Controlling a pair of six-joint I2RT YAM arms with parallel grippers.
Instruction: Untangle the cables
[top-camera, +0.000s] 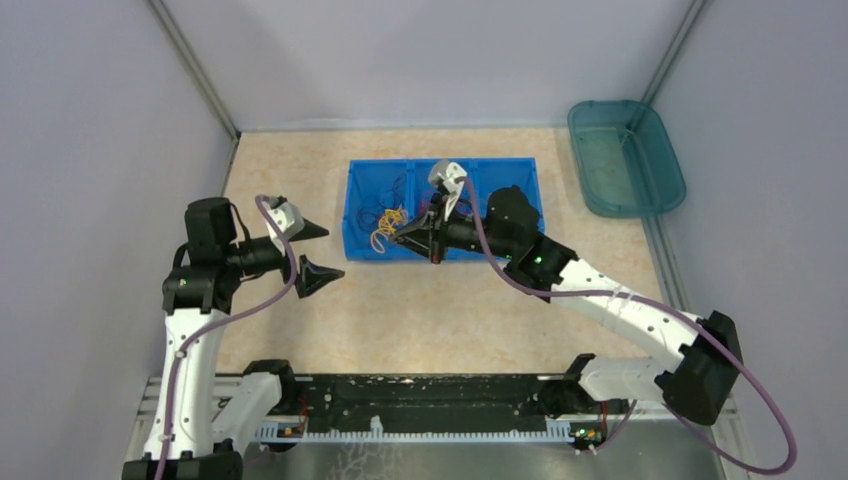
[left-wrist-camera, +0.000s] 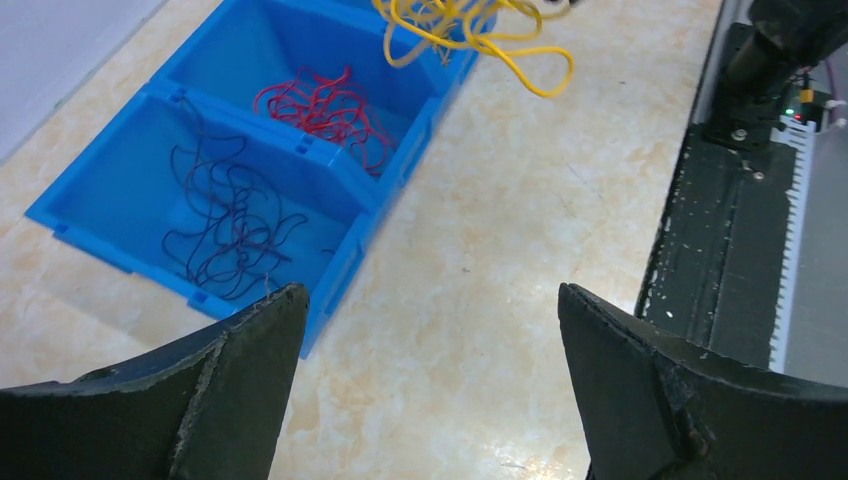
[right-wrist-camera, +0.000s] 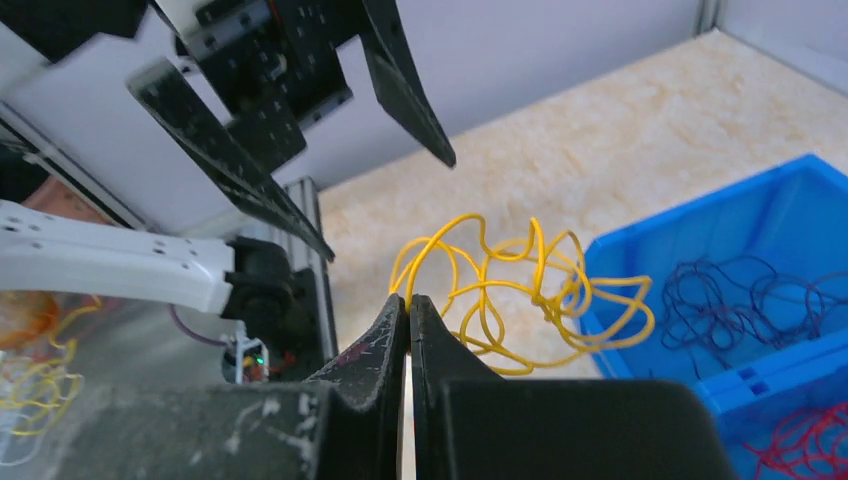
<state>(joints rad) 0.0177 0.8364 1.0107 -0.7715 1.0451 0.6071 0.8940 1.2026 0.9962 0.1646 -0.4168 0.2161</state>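
Note:
My right gripper (right-wrist-camera: 408, 298) is shut on a strand of the yellow cable (right-wrist-camera: 520, 290), and the curly bundle hangs in the air from its tips. From above, the gripper (top-camera: 400, 237) holds the yellow cable (top-camera: 385, 224) at the front edge of the blue bin (top-camera: 362, 250). The dark navy cable (left-wrist-camera: 230, 215) lies in the bin's left compartment. A red cable (left-wrist-camera: 320, 105) fills the middle one. My left gripper (left-wrist-camera: 430, 295) stands wide open over bare table, left of the bin, with nothing between its fingers (left-wrist-camera: 240, 340).
A teal tray (top-camera: 625, 155) stands at the back right corner. Grey walls close in the table on three sides. The black rail (top-camera: 430, 400) with the arm bases runs along the near edge. The right arm reaches across the bin's right compartment.

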